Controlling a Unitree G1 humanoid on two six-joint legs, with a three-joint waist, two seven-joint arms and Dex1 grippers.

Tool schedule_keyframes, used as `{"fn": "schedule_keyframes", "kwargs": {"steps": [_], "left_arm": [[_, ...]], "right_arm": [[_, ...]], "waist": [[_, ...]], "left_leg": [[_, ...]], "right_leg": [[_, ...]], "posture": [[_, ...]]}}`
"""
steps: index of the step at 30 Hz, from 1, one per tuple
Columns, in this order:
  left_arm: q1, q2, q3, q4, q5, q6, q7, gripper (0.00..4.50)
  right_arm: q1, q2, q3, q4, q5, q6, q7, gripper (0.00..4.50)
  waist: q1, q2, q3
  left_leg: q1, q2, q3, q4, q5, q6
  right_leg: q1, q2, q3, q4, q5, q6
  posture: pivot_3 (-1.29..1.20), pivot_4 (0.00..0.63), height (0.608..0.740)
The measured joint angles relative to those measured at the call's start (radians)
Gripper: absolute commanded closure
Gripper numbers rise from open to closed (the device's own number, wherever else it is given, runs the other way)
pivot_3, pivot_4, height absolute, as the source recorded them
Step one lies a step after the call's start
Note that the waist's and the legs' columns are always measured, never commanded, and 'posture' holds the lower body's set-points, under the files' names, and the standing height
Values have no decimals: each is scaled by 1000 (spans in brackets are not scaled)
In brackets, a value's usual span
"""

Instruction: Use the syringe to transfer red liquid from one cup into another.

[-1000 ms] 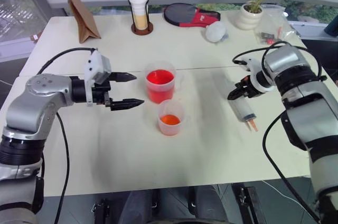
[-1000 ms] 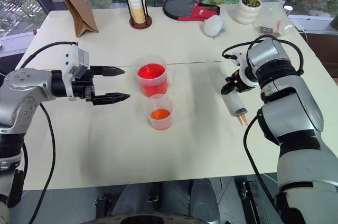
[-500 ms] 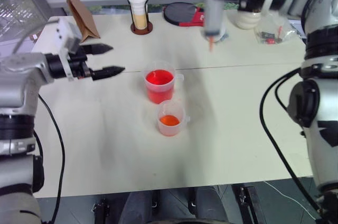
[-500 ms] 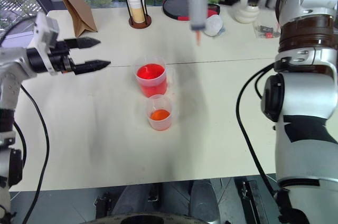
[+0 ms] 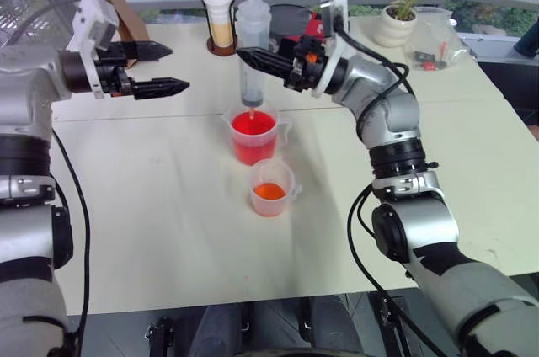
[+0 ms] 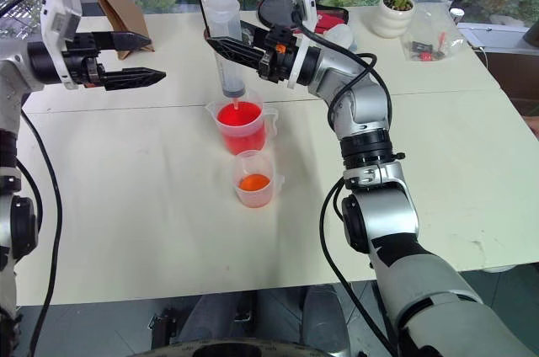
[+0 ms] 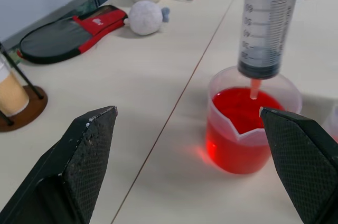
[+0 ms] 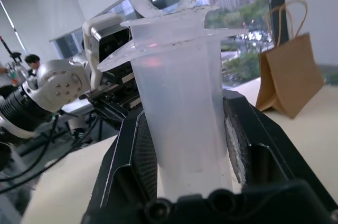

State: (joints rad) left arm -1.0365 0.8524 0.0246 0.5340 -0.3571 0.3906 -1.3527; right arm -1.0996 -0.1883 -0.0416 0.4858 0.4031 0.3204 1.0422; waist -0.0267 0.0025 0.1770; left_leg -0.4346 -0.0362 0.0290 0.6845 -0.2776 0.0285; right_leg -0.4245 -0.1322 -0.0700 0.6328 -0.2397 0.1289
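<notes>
Windowed office, table (image 5: 168,231), potted plant (image 5: 402,12)

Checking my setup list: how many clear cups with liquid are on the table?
2. The larger cup with deep red liquid sits under the syringe; the smaller cup with orange-red liquid stands just in front, nearer the robot.

Bright, even daylight w/ windows behind the desk (image 5: 168,231); shadows on it are soft and faint, no harsh glare. Head views sharp, slight bending at the edges. Right wrist view: windows blown out, backlit syringe (image 8: 182,113) hazy up close; left wrist view sharp on the red liquid (image 7: 240,109).
</notes>
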Motion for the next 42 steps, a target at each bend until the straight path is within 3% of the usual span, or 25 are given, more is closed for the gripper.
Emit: {"fn": "schedule_keyframes", "kwargs": {"steps": [8, 15, 28, 29, 30, 32, 37, 38, 42], "left_arm": [[-106, -104, -2, -53, -18, 13, 8, 0], [-189, -194, -11, 77, 14, -74, 9, 0], [-260, -260, -12, 282, 88, -224, 1, 0], [-265, -271, -11, 289, 88, -229, 3, 557], [-266, -280, -10, 291, 88, -235, 1, 769], [-266, -296, -11, 298, 88, -249, -4, 1685], [-265, -333, -12, 306, 88, -252, -29, 4240], [-264, -338, -13, 307, 88, -251, -34, 4436], [-264, -340, -10, 317, 89, -248, -34, 4436]], "right_arm": [[36, 15, 49, 74, -48, -89, 19, 3080], [59, 17, 65, 100, -69, -130, 24, 3080], [102, 39, 82, 60, -72, -117, 21, 3080], [103, 41, 85, 57, -72, -116, 21, 3080], [103, 44, 86, 56, -72, -116, 16, 3080], [104, 43, 82, 57, -74, -117, 3, 3080], [103, 42, 67, 87, -84, -142, -25, 3080], [103, 42, 66, 93, -86, -148, -28, 3080], [103, 47, 66, 110, -87, -164, -29, 3080]], "waist": [[-7, 0, 0], [-23, 0, 0], [-17, 0, 0], [-17, 0, 0], [-18, 0, 0], [-18, 0, 0], [-20, 0, 0], [-20, 0, 0], [-21, 0, 0]], "left_leg": [[0, 0, -1, 0, 0, 0], [0, 0, -1, -1, 0, -1], [0, 0, -1, 0, 0, -1], [0, 0, -1, 0, 0, -1], [0, 0, -1, 0, 0, -1], [0, 0, -1, 0, 0, -1], [0, 0, -1, 0, 0, -1], [0, 0, -1, 0, 0, -1], [0, 0, -1, 0, 0, -1]], "right_leg": [[0, 0, 0, 1, 0, 0], [0, 0, 0, 1, 0, 0], [0, 0, 0, 1, 0, 0], [0, 0, 0, 1, 0, 0], [0, 0, 0, 1, 0, 0], [0, 0, 0, 1, 0, 0], [0, 0, 0, 1, 0, 0], [0, 0, 0, 1, 0, 0], [0, 0, 0, 1, 0, 0]], "posture": [[0, 150, 740], [0, 150, 740], [0, 150, 740], [0, 150, 740], [0, 150, 740], [0, 150, 740], [0, 150, 740], [0, 150, 740], [0, 150, 740]]}}
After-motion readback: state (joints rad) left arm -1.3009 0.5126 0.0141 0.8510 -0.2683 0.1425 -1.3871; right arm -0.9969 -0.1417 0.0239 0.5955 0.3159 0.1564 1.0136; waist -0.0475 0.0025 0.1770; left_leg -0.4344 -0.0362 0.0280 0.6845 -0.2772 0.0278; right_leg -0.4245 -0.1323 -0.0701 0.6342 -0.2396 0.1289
